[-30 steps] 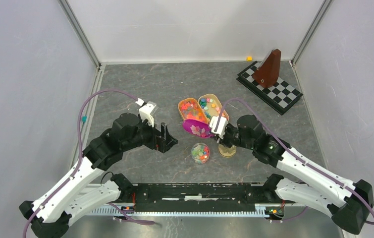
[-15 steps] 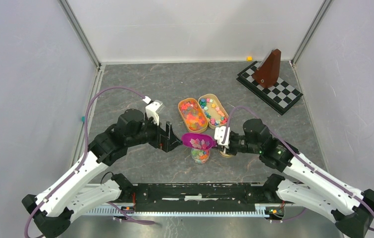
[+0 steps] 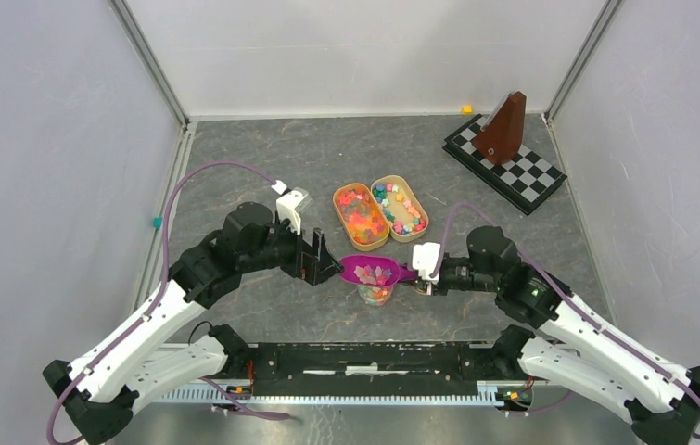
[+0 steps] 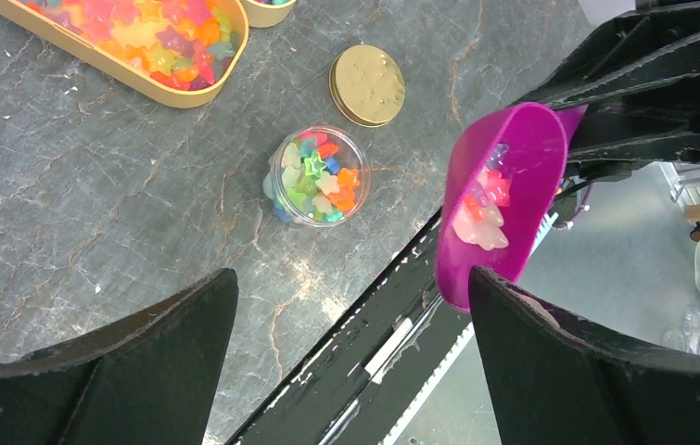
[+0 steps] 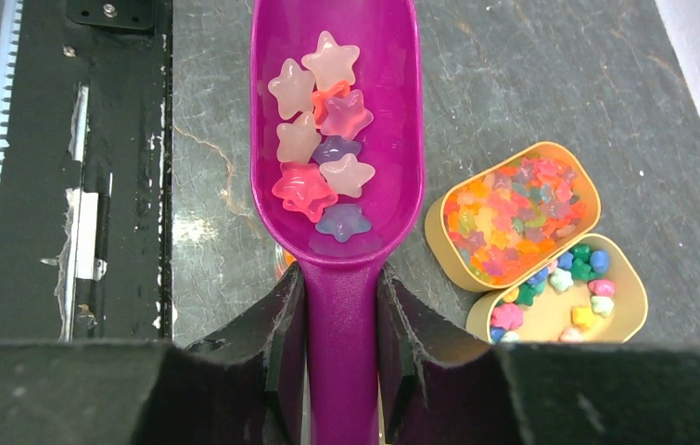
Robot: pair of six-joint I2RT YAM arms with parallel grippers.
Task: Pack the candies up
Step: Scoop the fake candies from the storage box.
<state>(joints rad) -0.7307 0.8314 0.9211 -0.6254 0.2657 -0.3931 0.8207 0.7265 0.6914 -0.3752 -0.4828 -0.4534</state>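
My right gripper (image 5: 341, 287) is shut on the handle of a purple scoop (image 5: 337, 111). The scoop bowl holds several star-shaped candies (image 5: 323, 139) in pink, white and lilac. In the top view the scoop (image 3: 371, 271) hovers level over a small clear jar (image 3: 375, 294) partly filled with mixed bright candies. From the left wrist the jar (image 4: 316, 176) stands on the table, with the scoop (image 4: 503, 185) to its right. My left gripper (image 4: 353, 283) is open and empty, just left of the scoop bowl (image 3: 327, 264).
Two tan oval trays (image 5: 439, 250) (image 5: 638, 315) of candies lie side by side beyond the jar. A gold lid (image 4: 367, 84) rests beside the jar. A brown metronome (image 3: 503, 130) stands on a checkered board (image 3: 531, 181) at the back right. A black rail (image 3: 364, 357) runs along the near edge.
My right gripper carried the loaded scoop from the trays toward the near edge until it hung over the jar. My left gripper moved right, closer to the scoop.
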